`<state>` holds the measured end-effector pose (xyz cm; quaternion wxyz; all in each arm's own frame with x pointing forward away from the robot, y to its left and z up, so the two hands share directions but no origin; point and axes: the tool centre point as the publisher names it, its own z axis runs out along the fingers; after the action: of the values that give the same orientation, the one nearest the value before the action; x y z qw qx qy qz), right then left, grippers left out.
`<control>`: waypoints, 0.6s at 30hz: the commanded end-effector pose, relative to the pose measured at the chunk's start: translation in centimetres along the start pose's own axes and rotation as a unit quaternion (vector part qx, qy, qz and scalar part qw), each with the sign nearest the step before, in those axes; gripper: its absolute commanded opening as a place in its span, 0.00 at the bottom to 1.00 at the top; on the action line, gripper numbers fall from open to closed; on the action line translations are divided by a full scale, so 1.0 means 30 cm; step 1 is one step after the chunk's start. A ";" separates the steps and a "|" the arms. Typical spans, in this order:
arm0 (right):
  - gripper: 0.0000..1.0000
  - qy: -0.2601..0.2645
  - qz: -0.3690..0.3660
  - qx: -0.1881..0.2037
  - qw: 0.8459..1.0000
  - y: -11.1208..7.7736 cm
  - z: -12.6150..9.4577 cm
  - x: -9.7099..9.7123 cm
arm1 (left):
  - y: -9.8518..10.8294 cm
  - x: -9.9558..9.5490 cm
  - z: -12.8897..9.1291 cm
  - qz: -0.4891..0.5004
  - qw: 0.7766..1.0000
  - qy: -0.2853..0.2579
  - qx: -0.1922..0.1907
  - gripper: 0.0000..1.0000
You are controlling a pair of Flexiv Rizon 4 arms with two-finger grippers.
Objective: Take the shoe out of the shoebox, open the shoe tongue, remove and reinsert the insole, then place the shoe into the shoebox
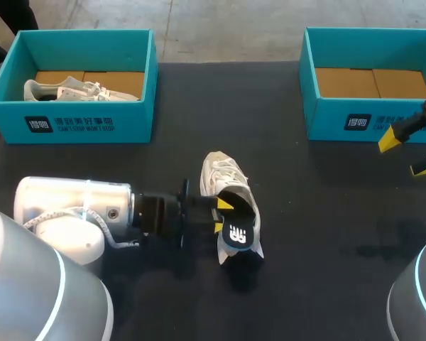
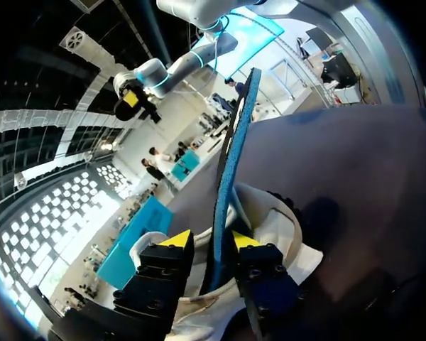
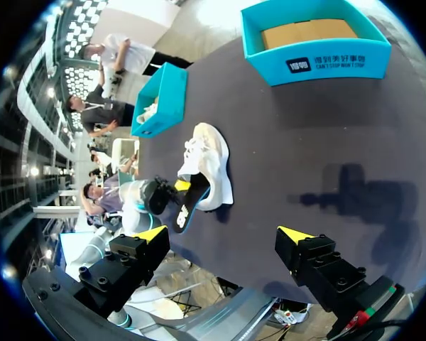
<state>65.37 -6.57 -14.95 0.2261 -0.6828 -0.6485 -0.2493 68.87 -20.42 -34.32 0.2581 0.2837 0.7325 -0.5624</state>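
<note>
A white shoe lies on the dark table, toe pointing away from me. A dark insole with a blue edge stands up out of its heel end. My left gripper is at the shoe's heel, and in the left wrist view the insole rises between its fingers. The jaws look slightly apart there, with a gap on one side of the insole, over the shoe. My right gripper hovers open and empty at the right, near the right box. Its wrist view shows the gripper wide open, far from the shoe.
A teal shoebox at the back left holds a second white shoe. Another teal shoebox at the back right holds only cardboard. Bare dark tabletop lies between the shoe and the right box.
</note>
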 end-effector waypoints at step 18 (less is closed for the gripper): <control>1.00 -0.002 0.001 0.000 1.000 0.000 0.002 0.000 | -0.087 0.005 0.005 0.012 1.000 0.000 0.016 0.00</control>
<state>65.37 -6.57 -14.94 0.2261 -0.6828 -0.6485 -0.2492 67.22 -21.12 -32.71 0.2588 0.2971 0.7190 -0.5725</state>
